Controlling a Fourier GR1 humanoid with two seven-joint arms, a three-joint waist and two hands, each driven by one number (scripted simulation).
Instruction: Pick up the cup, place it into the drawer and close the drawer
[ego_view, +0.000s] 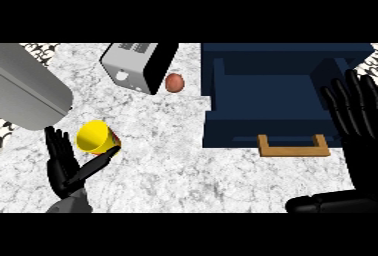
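A yellow cup (94, 136) lies tipped on the marble counter at the left, its mouth facing me. My left hand (65, 167) is just below and left of it, fingers straight, thumb reaching toward the cup's lower right side; the hand is open and not closed on the cup. The dark blue drawer (277, 90) stands pulled open at the upper right, with a wooden handle (293, 146) on its front. My right hand (356, 120) hangs open over the drawer's right edge, fingers pointing up.
A silver toaster (136, 65) stands at the back, with a brown egg (174, 83) beside it. A large grey metal object (29, 95) fills the upper left corner.
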